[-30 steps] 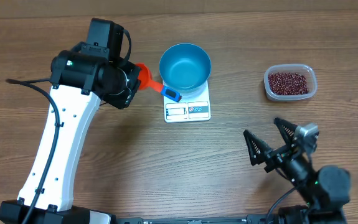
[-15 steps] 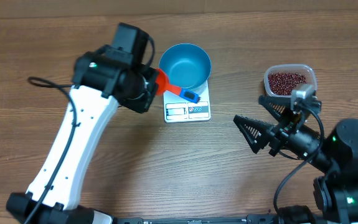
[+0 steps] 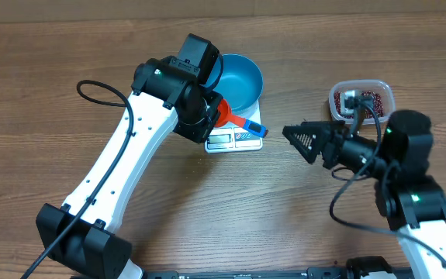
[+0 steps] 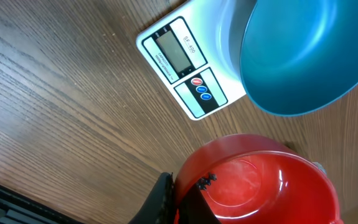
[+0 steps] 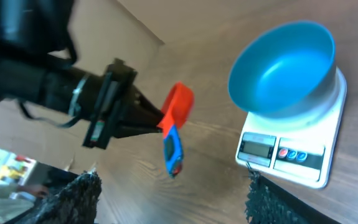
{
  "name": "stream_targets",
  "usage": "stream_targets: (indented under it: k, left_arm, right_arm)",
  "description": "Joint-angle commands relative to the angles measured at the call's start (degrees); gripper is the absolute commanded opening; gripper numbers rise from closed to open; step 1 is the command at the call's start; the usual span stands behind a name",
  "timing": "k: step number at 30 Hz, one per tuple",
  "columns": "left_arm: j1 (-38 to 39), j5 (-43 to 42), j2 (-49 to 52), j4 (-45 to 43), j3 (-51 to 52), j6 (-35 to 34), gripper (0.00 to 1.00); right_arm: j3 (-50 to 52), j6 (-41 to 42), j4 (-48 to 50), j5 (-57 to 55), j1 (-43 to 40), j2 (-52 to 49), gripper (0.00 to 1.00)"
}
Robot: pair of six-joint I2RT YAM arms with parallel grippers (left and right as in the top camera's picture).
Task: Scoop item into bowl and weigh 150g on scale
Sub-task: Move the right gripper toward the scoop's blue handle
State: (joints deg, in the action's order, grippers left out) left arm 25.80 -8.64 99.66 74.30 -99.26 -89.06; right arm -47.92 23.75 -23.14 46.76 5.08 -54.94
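Note:
The blue bowl (image 3: 238, 76) stands empty on the white scale (image 3: 236, 138). In the left wrist view the bowl (image 4: 303, 56) and the scale (image 4: 188, 62) lie just beyond the scoop. My left gripper (image 3: 215, 116) is shut on a red scoop with a blue handle (image 3: 244, 124), held above the scale's front edge. The scoop's cup (image 4: 259, 186) is empty. My right gripper (image 3: 309, 141) hangs open right of the scale, facing the scoop (image 5: 175, 127), with nothing between its fingers (image 5: 82, 199). The beans (image 3: 370, 98) fill a clear tub at the right, partly hidden by the right arm.
The clear tub (image 3: 385, 91) sits on the wooden table behind the right wrist. The left arm (image 3: 122, 155) slants across the table's left half, its wrist covering the bowl's left rim. A black cable loops by each arm.
The left arm has swung right, carrying the scoop from beside the bowl to over the scale. The right arm has risen toward the scale, and its jaws have narrowed a little.

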Motion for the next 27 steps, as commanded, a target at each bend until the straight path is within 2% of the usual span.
stream_targets:
  k: [1, 11, 27]
  left_arm:
    - [0.2, -0.4, 0.3, 0.0, -0.3, -2.9, 0.04]
    - [0.3, -0.5, 0.3, -0.9, -0.3, -3.6, 0.04]
    - [0.3, -3.1, 0.3, -1.4, -0.3, -4.4, 0.04]
  right_arm:
    - [-0.9, 5.3, 2.2, 0.9, 1.8, -1.5, 0.76]
    - [-0.9, 13.9, 4.9, -3.7, 5.6, -4.3, 0.73]
    - [-0.9, 18.0, 8.6, -8.4, 9.4, -4.7, 0.72]
